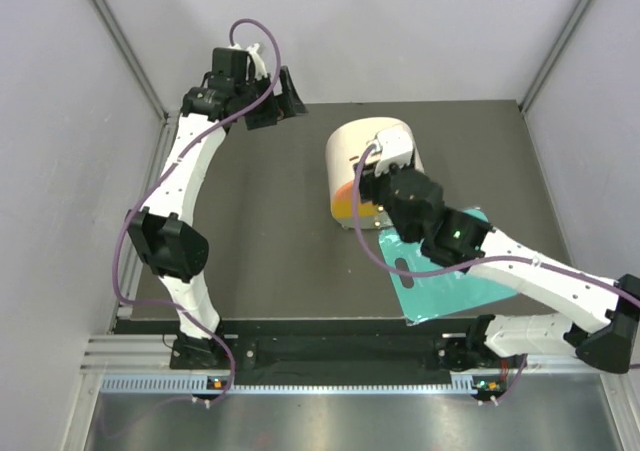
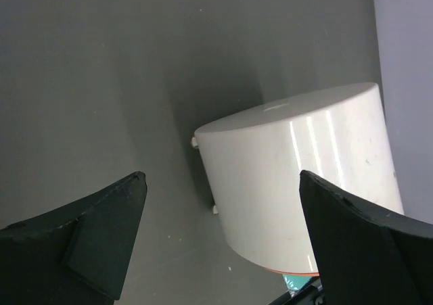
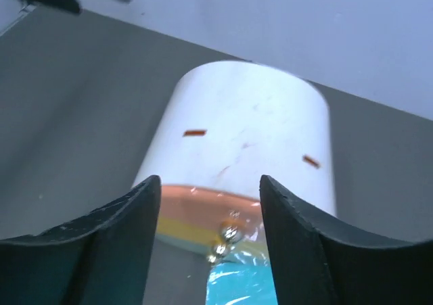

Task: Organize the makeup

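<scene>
My right claw [image 3: 210,183] stands partly open, its two black fingers [image 3: 122,244] apart with nothing gripped between them. It hangs over the near end of the big cream cylindrical box [image 3: 250,122], pointing nearly level toward the far side. Through the gap I look along the box's pale wall. The end nearest my fingers carries an orange band [image 3: 203,200]. At that end's edge sit two small shiny gold-coloured beads [image 3: 225,241], one just above the other. Whether they are makeup or a fitting of the box I cannot tell. Just nearer than them lies the flat teal plastic bag, its far edge close against the box's orange end. Seen from above, my right forearm [image 1: 540,276] crosses over the bag and hides part of it. Box and bag rest on the dark grey table [image 1: 270,231], the box right of centre toward the far side, the bag at the near right.

Where the makeup is I cannot tell: no view gives me a tube or compact that I can make out.

My left claw [image 2: 222,176] is spread wide and holds nothing. It hangs above the far left of the table, well apart from the box, and faces it. Between its fingers I see the box's glossy white wall with two small nubs [image 2: 215,210] on its left side, and a sliver of orange and teal at its lower edge.
</scene>
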Motion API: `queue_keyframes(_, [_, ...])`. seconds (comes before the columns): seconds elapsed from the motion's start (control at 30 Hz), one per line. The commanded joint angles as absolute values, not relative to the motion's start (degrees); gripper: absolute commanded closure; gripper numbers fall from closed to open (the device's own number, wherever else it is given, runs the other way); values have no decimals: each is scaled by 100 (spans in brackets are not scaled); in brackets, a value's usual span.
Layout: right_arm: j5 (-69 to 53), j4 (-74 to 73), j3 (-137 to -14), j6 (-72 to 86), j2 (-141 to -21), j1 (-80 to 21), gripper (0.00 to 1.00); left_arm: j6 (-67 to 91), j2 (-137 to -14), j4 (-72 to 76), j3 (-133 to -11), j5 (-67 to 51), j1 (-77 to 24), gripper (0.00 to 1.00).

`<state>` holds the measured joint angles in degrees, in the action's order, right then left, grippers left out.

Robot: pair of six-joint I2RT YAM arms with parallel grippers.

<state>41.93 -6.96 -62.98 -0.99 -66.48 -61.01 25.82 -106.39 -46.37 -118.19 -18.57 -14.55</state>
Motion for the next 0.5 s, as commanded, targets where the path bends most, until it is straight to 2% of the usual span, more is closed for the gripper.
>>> queue_keyframes(0.0, [3536, -1151, -6934, 165, -6785, -5084, 36, 2356, -10459, -4729, -11672, -1802, -1336, 1])
queue_keyframes(0.03, [3394, -1169, -7039, 193, -6803, -4889, 25, 2338, -10415, -4711, -11585, -1810, -1310, 1])
queue_keyframes(0.1, [2877, -1160, -7136, 193, -6873, -4265, 16, 2294, -10336, -4702, -11488, -1811, -1240, 1])
queue_keyframes(0.17, [2656, -1169, -7294, 202, -6943, -3617, 1, 2276, -10301, -4685, -11321, -1810, -1196, 1])
queue_keyframes(0.33, [1548, -1450, -7655, 527, -7242, -2270, 0, 2172, -10204, -4658, -11040, -1871, -1134, 1])
queue_keyframes(0.47, [784, -1643, -7550, 1368, -7444, -1032, 0, 2066, -10230, -4754, -10986, -1741, -1116, 1])
